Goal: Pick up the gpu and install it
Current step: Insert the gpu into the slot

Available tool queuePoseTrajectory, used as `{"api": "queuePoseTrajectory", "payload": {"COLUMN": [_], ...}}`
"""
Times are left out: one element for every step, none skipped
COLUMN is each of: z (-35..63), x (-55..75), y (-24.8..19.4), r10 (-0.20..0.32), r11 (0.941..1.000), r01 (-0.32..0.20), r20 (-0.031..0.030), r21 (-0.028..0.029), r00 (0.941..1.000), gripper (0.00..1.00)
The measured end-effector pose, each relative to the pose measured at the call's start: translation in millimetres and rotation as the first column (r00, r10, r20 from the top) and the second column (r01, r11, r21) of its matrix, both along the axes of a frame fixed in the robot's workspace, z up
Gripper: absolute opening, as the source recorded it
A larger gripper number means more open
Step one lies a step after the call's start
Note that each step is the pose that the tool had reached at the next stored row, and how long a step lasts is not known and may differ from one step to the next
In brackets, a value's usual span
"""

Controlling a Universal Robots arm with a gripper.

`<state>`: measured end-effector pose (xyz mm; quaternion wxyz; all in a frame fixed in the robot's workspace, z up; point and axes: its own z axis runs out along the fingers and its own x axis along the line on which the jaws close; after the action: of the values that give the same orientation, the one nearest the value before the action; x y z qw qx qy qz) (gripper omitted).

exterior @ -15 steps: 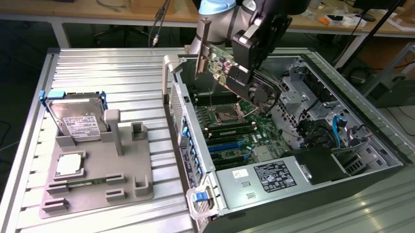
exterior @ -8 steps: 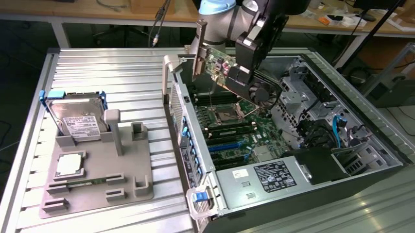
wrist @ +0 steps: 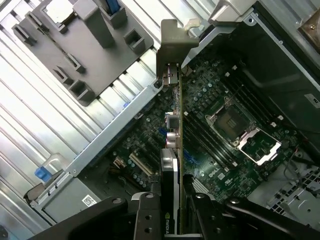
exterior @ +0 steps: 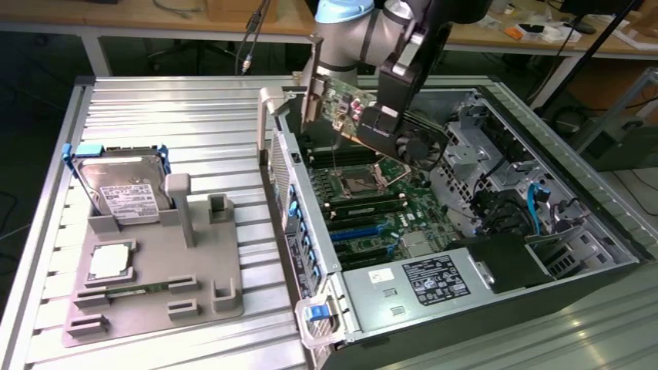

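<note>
My gripper [exterior: 378,122] is shut on the gpu [exterior: 341,104], a green card with a black cooler and a silver end bracket. It hangs on edge in the air over the far end of the open computer case [exterior: 483,254], above the motherboard [exterior: 375,204]. In the wrist view the gpu [wrist: 173,145] runs edge-on away from the gripper [wrist: 172,222], with black fingers [wrist: 147,220] on either side of it. Its bracket [wrist: 172,42] points toward the case's rear wall. The card is well clear of the motherboard [wrist: 210,100] and its slots.
A grey holder [exterior: 154,270] lies on the slatted metal table at the exterior view's left. It carries a hard drive [exterior: 123,189], a processor [exterior: 111,262] and a thin memory stick [exterior: 135,290]. The motherboard's processor socket [exterior: 362,182] stands open. Drive cages and cables fill the case's right side.
</note>
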<state>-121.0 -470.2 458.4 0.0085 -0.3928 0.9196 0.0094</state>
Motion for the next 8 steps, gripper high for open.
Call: {"api": "queuePoseTrajectory", "payload": {"z": [0.0, 0.0, 0.0, 0.0, 0.0, 0.0, 0.0, 0.0], "x": [0.0, 0.0, 0.0, 0.0, 0.0, 0.0, 0.0, 0.0], "y": [0.0, 0.0, 0.0, 0.0, 0.0, 0.0, 0.0, 0.0], "r10": [0.01, 0.025, 0.042, 0.059, 0.068, 0.078, 0.086, 0.096], "r11": [1.0, 0.9997, 0.9991, 0.9982, 0.9977, 0.997, 0.9963, 0.9953], "r01": [-0.01, -0.025, -0.042, -0.059, -0.068, -0.078, -0.086, -0.096], "r20": [0.0, 0.0, 0.0, 0.0, 0.0, 0.0, 0.0, 0.0], "r21": [-0.0001, 0.0, 0.0, -0.0001, -0.0001, 0.0, 0.0, 0.0], "r00": [1.0, 0.9997, 0.9991, 0.9982, 0.9977, 0.997, 0.9963, 0.9953], "gripper": [0.27, 0.27, 0.27, 0.27, 0.27, 0.27, 0.27, 0.27]}}
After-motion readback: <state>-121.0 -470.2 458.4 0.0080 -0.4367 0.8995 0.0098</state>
